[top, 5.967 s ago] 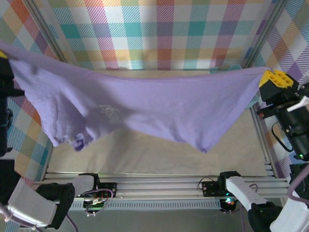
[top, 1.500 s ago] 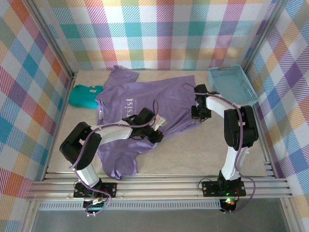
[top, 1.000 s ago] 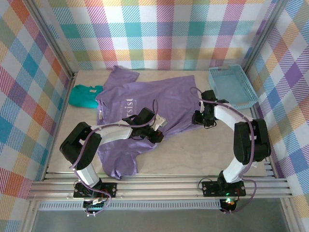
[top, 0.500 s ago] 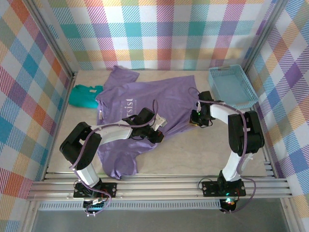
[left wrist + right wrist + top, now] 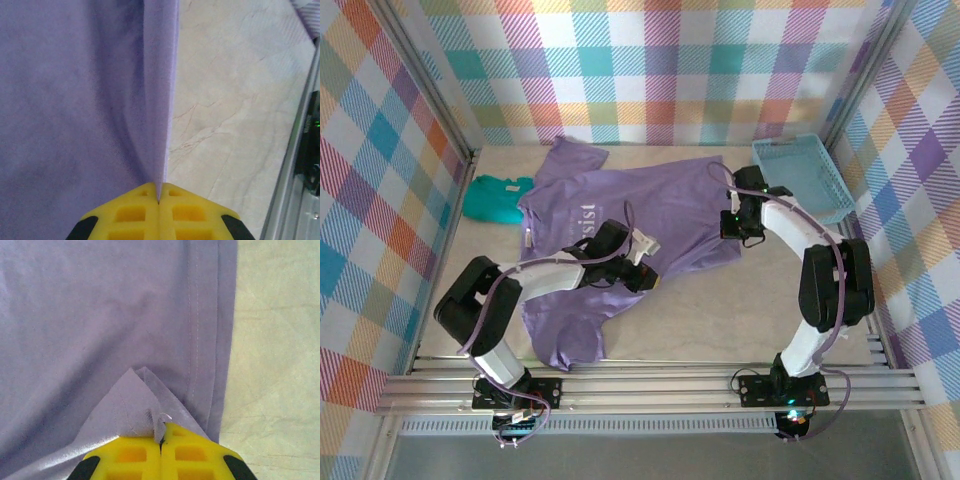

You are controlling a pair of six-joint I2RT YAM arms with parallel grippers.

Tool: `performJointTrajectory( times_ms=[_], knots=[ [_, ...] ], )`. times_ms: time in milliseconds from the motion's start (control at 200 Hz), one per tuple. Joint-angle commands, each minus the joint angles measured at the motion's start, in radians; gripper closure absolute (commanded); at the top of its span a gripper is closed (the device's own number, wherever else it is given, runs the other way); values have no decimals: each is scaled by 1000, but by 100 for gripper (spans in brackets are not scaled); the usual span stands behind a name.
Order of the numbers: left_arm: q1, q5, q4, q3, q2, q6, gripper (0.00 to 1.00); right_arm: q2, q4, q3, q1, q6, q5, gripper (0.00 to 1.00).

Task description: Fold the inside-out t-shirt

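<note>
The t-shirt point(image 5: 620, 210) lies spread but rumpled on the tabletop point(image 5: 740, 310) with no fold made yet, the left claw point(image 5: 159, 200) pinched together on a ridge of its edge and the right claw point(image 5: 161, 439) clamped on its hem, so all the folding remains.

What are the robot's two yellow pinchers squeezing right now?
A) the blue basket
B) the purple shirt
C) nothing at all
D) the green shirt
B: in the wrist views, the left gripper and the right gripper are each shut on a pinched-up fold of the purple t-shirt.
</note>
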Motion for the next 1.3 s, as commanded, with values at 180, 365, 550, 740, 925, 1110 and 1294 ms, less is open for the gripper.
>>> performJointTrajectory(
  times_ms=[180, 365, 550, 740, 925, 1110, 1294],
  knots=[
    [51, 81, -6, -36, -24, -74, 100, 173, -41, 205, -19, -100, 212, 89],
    [62, 78, -10, -22, -9, -90, 100, 172, -35, 201, -19, -85, 190, 77],
    [66, 81, -9, -14, 7, -99, 100, 97, 41, 82, -18, -109, 9, 68],
    [68, 80, -13, -9, 13, -98, 100, 79, 151, 4, 51, -166, -249, 58],
    [68, 76, -22, -5, 13, -95, 100, 115, 151, 17, 123, -5, -204, 49],
    [69, 83, -24, -3, 22, -91, 100, 171, 174, 24, 162, 108, -72, 40],
    [68, 78, -40, 1, 16, -79, 100, 202, 177, 73, 135, 58, -129, 45]
  ],
)
